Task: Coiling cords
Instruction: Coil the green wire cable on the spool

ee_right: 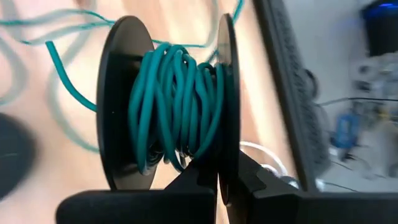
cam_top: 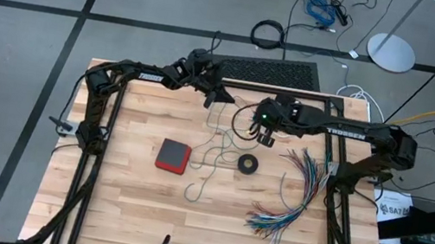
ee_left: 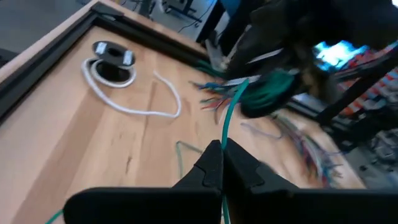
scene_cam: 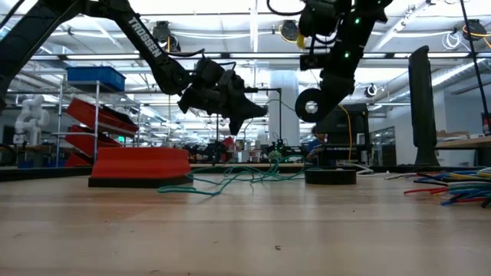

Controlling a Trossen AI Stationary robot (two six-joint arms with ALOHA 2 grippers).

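Right tool [ee_right: 219,177] clamping spool [ee_right: 171,102] of teal cord [ee_right: 180,106], left tool [ee_left: 222,163] pinching strand

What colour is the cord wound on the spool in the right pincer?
Teal-green cord, wound between the black spool flanges; it shows best in the right wrist view.

A robotics lab or workshop is shown: a wood counter [cam_top: 134,205] framed w/ dark rails, grey floor marked w/ tape lines, loose cables [cam_top: 323,6] on the floor, red shelving [scene_cam: 96,126] and strip lights seen far behind.
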